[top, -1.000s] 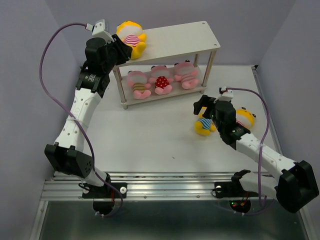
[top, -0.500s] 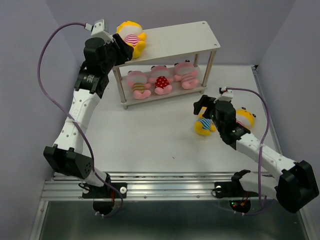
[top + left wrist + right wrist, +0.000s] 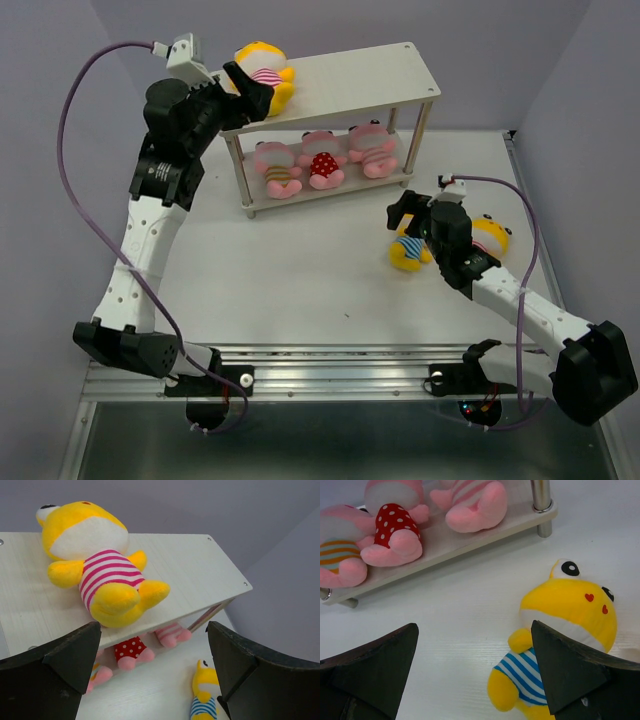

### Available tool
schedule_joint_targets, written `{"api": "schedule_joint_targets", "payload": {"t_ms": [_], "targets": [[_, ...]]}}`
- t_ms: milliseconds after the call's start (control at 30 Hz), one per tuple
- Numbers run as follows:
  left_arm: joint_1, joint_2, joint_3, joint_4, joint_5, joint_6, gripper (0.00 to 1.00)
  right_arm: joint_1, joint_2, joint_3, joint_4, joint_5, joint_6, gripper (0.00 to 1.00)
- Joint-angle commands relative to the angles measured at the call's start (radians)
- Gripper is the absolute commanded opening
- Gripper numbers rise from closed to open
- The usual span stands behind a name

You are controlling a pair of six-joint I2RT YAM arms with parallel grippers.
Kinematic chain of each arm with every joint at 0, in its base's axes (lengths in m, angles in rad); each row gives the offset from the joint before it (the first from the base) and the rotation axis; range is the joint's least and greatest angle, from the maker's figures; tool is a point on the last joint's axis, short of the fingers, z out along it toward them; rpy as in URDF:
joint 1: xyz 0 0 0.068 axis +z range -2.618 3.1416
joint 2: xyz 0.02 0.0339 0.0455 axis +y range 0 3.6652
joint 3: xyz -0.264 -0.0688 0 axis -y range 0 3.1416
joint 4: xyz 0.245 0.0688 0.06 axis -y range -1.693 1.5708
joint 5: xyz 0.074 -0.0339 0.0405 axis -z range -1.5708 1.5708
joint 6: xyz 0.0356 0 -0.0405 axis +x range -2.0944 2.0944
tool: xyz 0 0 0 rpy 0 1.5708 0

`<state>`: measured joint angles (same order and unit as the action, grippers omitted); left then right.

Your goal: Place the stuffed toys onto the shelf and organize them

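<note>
White table [image 3: 300,290], lilac walls [image 3: 500,40]; left gripper [image 3: 154,630] and right gripper [image 3: 474,627] apparently gape empty.

Right arm [image 3: 455,245] half hides one yellow toy [image 3: 496,238].

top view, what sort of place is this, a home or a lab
Probably a lab test cell, not a home: left arm and right arm bolted to a metal rail, plain walls boxing in a white table, and a small shelf with plush toys as props.
</note>
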<state>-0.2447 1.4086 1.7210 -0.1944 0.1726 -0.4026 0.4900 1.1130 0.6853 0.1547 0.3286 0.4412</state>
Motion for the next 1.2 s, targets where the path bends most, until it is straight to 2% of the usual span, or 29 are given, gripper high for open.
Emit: {"api": "schedule_joint_targets", "payload": {"t_ms": [0,100,200,233,300,333,400,467,500,567,700,833,1100,1167], "targets": [[0.002,-0.126,-0.029,0.069,0.065,-0.008,0.99,-0.008,-0.028,0.013,-0.023,0.01,0.008,1.0],[0.001,-0.227,-0.125,0.088,0.09,-0.036,0.99,-0.008,-0.036,0.019,-0.092,0.044,0.04,1.0],[-0.004,-0.371,-0.318,0.125,0.033,-0.1,0.99,-0.008,-0.045,0.037,-0.232,0.098,0.103,1.0],[-0.004,-0.408,-0.43,0.134,0.016,-0.14,0.99,-0.008,-0.051,0.042,-0.306,0.104,0.14,1.0],[-0.007,-0.518,-0.542,0.138,-0.016,-0.185,0.99,-0.008,-0.064,0.04,-0.365,0.092,0.174,1.0],[-0.005,-0.552,-0.655,0.136,-0.037,-0.205,0.99,-0.008,-0.076,0.04,-0.412,0.078,0.215,1.0],[-0.007,-0.653,-0.823,0.131,-0.051,-0.264,0.99,-0.008,-0.087,0.04,-0.429,0.014,0.234,1.0],[-0.008,-0.703,-0.911,0.119,-0.048,-0.303,0.99,-0.008,-0.087,0.043,-0.411,-0.051,0.216,1.0],[-0.008,-0.729,-0.935,0.101,-0.05,-0.317,0.99,-0.008,-0.075,0.062,-0.409,-0.106,0.206,1.0],[-0.008,-0.743,-0.978,0.023,-0.044,-0.318,0.99,-0.008,-0.003,0.094,-0.438,-0.114,0.202,1.0],[-0.008,-0.824,-1.06,-0.059,-0.079,-0.332,0.99,0.035,0.091,0.16,-0.507,-0.022,0.22,1.0],[-0.008,-0.852,-1.103,-0.149,-0.195,-0.34,0.99,0.053,0.151,0.174,-0.521,0.024,0.254,1.0],[-0.008,-0.813,-1.157,-0.071,-0.13,-0.347,0.99,0.081,0.226,0.189,-0.514,0.095,0.269,0.88],[-0.008,-0.795,-1.155,-0.062,-0.125,-0.343,0.99,0.081,0.242,0.189,-0.508,0.107,0.275,0.81]]}}
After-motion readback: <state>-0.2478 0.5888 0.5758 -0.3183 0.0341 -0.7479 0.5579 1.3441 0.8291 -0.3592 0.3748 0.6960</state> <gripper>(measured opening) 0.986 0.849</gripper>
